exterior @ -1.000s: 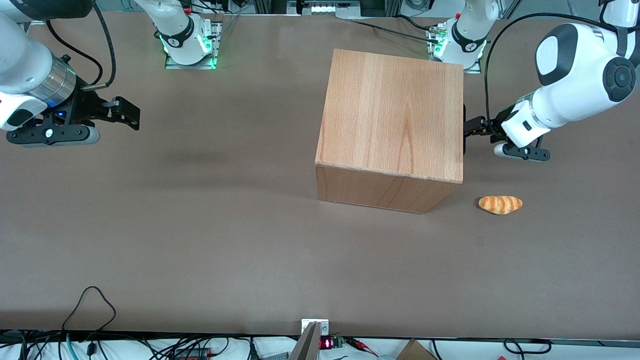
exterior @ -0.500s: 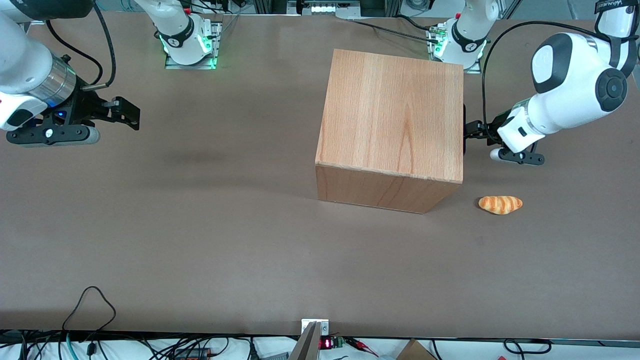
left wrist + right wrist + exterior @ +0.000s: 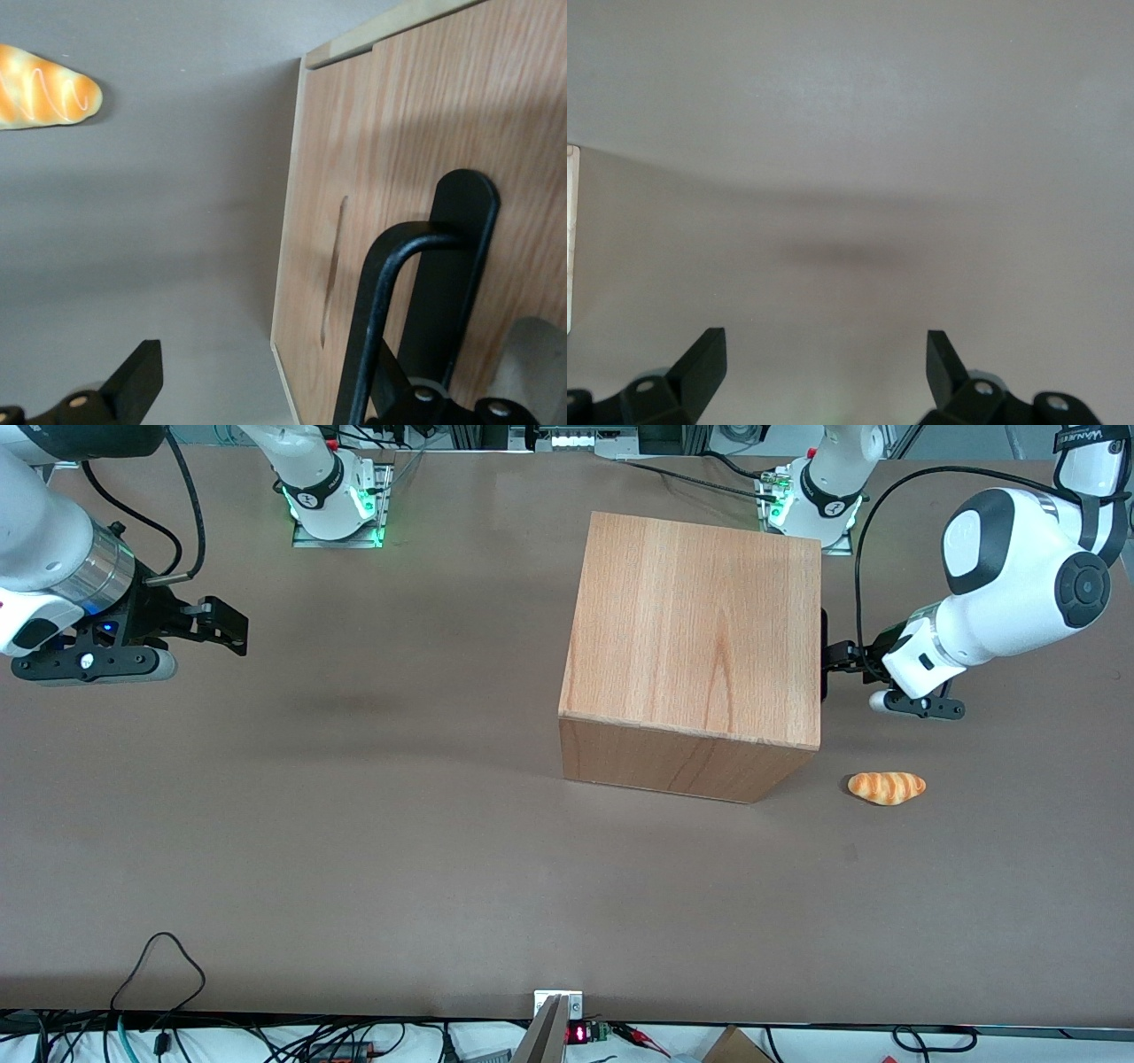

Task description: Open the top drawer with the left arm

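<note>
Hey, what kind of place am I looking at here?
Probably a robotics lab: white robot arms bolted to a wide brown table, the left arm's black gripper against a plain wooden cabinet, with cables along the table's edge.

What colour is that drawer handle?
Black handle, clearest in the left wrist view; the gripper sits at it.

Cabinet point(image 3: 695, 624) — light wood, vertical grain. Bun point(image 3: 887, 786) — orange with pale stripes. Table point(image 3: 354, 824) — plain brown-grey. Left arm point(image 3: 1019, 576) — white with black caps; gripper point(image 3: 833, 662) and drawer handle point(image 3: 456, 283) black.
</note>
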`<act>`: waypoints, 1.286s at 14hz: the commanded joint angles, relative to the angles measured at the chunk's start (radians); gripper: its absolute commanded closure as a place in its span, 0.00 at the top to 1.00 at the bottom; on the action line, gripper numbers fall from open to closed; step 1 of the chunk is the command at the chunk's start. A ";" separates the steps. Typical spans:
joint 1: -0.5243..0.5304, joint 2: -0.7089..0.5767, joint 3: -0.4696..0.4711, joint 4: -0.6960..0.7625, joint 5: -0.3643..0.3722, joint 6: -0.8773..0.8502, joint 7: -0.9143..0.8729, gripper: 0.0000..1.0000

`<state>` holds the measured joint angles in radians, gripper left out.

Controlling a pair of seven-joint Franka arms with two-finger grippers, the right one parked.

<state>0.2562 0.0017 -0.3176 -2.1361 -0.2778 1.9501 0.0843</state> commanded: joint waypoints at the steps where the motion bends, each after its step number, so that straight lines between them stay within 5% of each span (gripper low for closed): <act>1: 0.052 0.008 -0.011 0.001 0.037 0.012 0.012 1.00; 18: 0.290 0.038 -0.011 0.013 0.077 0.023 0.160 1.00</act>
<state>0.5071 0.0244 -0.3162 -2.1359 -0.2252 1.9694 0.2058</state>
